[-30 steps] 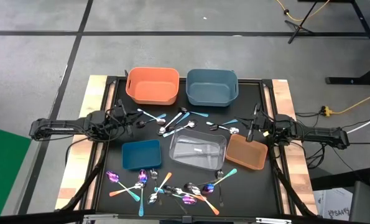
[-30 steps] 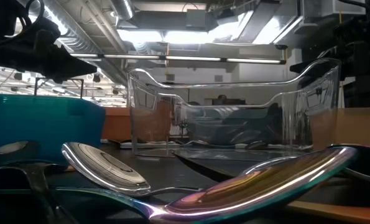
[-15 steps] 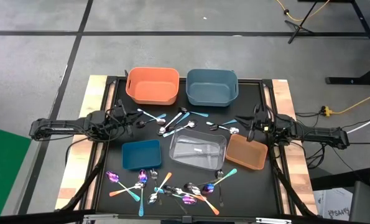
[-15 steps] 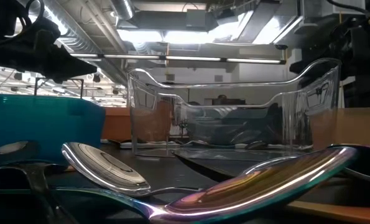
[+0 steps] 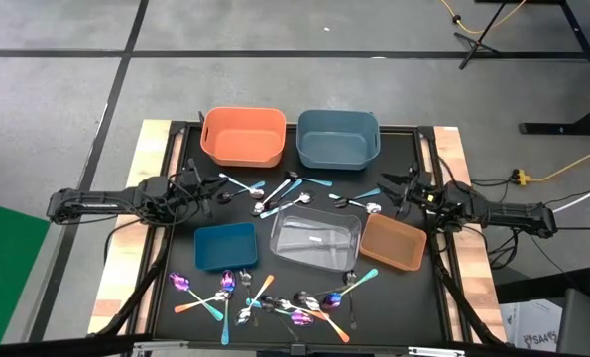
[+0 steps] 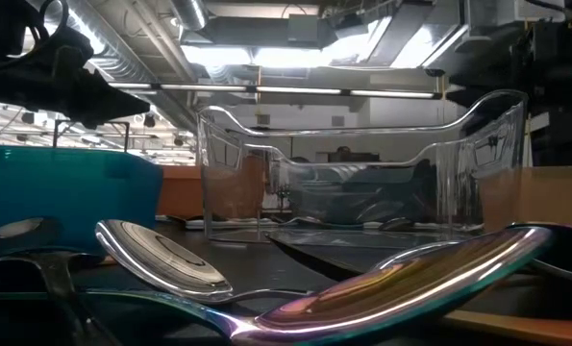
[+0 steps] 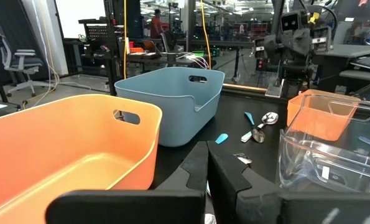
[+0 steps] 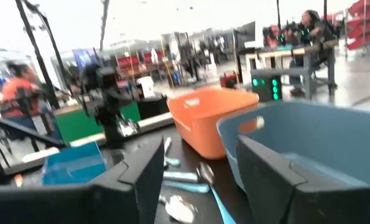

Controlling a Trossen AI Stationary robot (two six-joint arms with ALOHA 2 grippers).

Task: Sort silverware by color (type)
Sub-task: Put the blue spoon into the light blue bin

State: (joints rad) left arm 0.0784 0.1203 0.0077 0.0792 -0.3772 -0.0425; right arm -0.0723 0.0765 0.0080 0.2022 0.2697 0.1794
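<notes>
glossy metal spoons (image 6: pixel 362 288), clear plastic bin (image 6: pixel 362 163)

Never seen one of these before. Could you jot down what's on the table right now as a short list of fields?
Bins: orange bin, grey-blue bin, small blue bin, clear bin, brown bin
Silverware: scattered spoons between the bins; another pile along the near edge
Left gripper: shut, empty, near the orange bin
Right gripper: open, empty, above the brown bin's far end
</notes>
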